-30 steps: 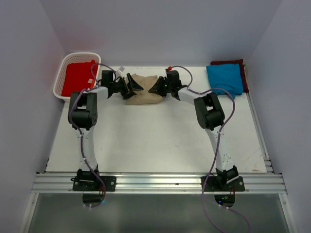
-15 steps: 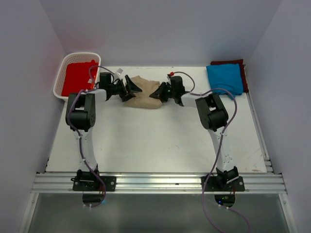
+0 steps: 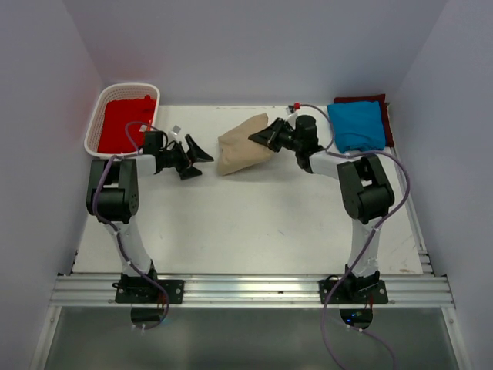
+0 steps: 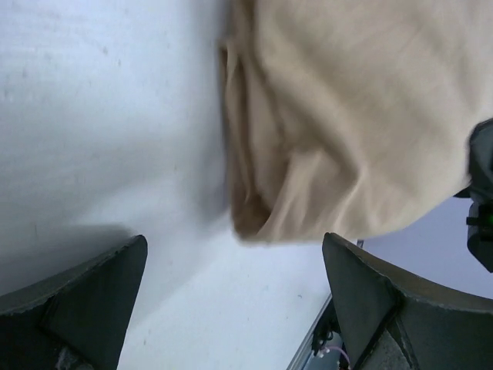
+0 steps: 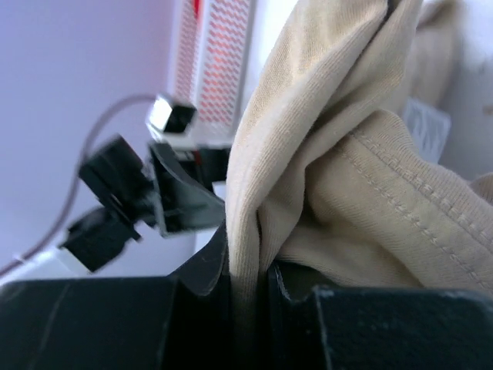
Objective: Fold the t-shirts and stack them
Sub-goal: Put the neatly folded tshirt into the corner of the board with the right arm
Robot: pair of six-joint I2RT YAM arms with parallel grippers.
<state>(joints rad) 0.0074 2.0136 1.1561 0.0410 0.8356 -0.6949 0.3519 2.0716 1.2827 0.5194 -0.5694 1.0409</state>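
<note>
tan bunched cloth t-shirt (image 3: 240,154), one edge clamped between the right gripper (image 3: 260,137) fingers; left gripper (image 3: 199,160) nearby, fingers spread apart over white table (image 3: 231,223)

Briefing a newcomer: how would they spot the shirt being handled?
On the white table, look at the far middle. The tan shirt is bunched there, pinched by the right gripper; the blue shirt and red shirt sit at the far corners.
</note>
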